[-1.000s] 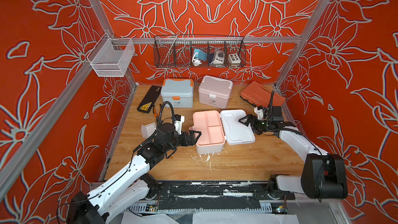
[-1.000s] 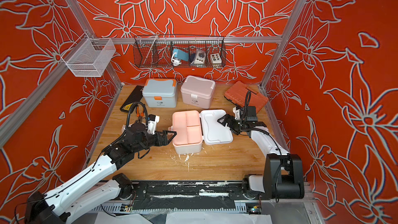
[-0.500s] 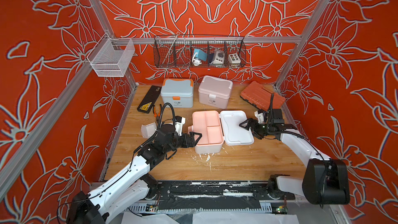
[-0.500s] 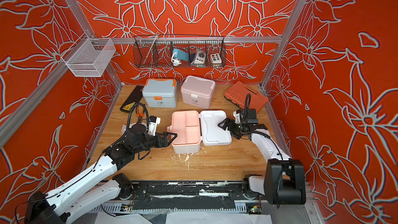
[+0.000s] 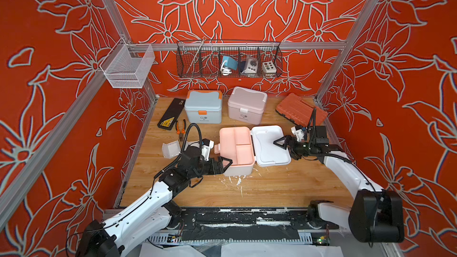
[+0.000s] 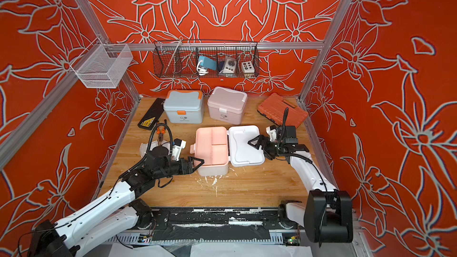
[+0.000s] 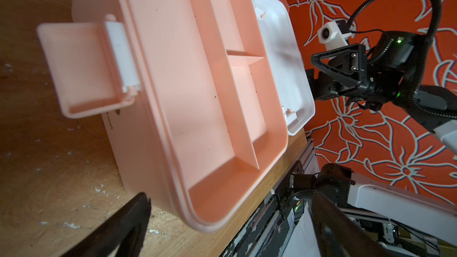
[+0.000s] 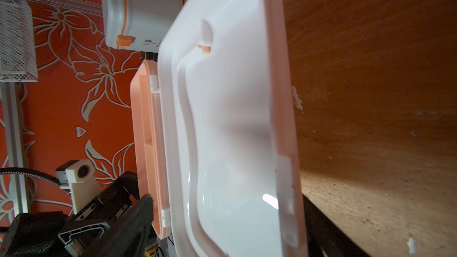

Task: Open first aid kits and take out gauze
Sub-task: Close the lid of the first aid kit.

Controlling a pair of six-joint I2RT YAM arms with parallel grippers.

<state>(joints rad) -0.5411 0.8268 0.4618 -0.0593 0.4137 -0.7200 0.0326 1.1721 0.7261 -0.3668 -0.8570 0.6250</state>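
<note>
The white and peach first aid kit stands open mid-table, its peach tray (image 5: pixel 236 144) with bare compartments and its white lid (image 5: pixel 269 144) lying flat to the right. No gauze shows in it. My left gripper (image 5: pixel 223 163) is open at the kit's front left corner (image 7: pixel 205 218), below the hanging latch (image 7: pixel 81 67). My right gripper (image 5: pixel 282 143) is open over the lid's right edge (image 8: pixel 235 119), holding nothing. The blue-grey kit (image 5: pixel 203 106) and the pale pink kit (image 5: pixel 247 106) stand shut at the back. A small white packet (image 5: pixel 170 150) lies behind my left arm.
A flat black case (image 5: pixel 170 114) and pliers (image 5: pixel 180 129) lie at the back left. An orange-red tool case (image 5: pixel 300 110) sits at the back right, just behind my right wrist. A wire basket (image 5: pixel 228 60) and a white mesh basket (image 5: pixel 127 66) hang on the walls.
My left gripper has slid a little toward the kit's front corner. The right arm has shifted slightly, its gripper staying over the lid. Both stay open.
</note>
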